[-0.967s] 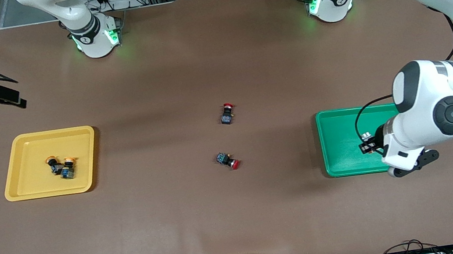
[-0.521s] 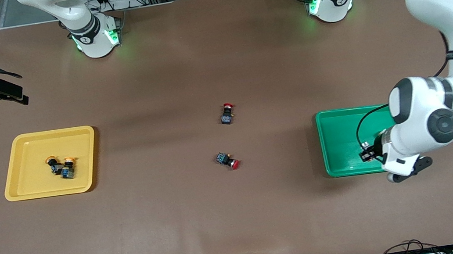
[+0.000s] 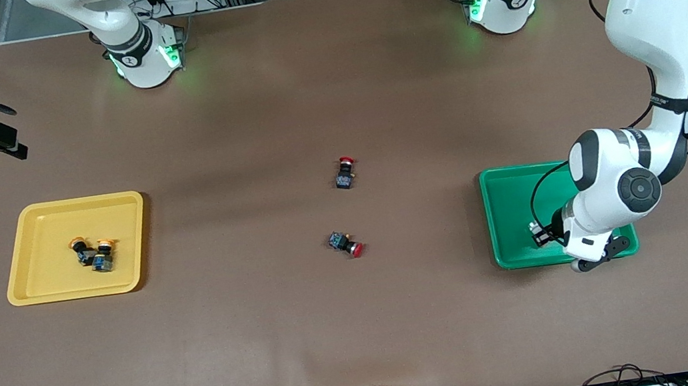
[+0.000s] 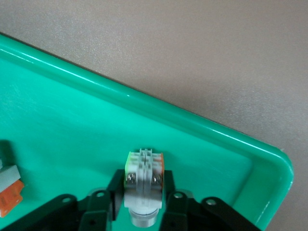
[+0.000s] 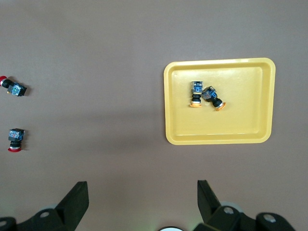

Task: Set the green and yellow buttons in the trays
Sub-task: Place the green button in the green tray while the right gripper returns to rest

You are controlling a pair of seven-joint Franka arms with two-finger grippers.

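Note:
My left gripper (image 3: 544,234) is shut on a whitish-grey button (image 4: 144,179) and holds it low over the green tray (image 3: 511,206), near the tray's rim (image 4: 202,126). A second whitish-grey button (image 4: 8,186) with an orange part lies in the green tray at the edge of the left wrist view. The yellow tray (image 3: 39,226) holds two orange-yellow capped buttons (image 3: 81,249) (image 3: 103,254) lying together. They also show in the right wrist view (image 5: 196,94) (image 5: 212,99). My right gripper (image 3: 7,143) is open and empty, high over the table at the right arm's end.
Two red-capped black switches (image 3: 344,173) (image 3: 344,243) lie in the middle of the table between the trays. They also show in the right wrist view (image 5: 13,88) (image 5: 15,138). The brown mat stretches between the trays and toward the front camera.
My left gripper has moved with the whitish-grey button down, over the green tray. My right gripper has drifted slightly toward the table's edge.

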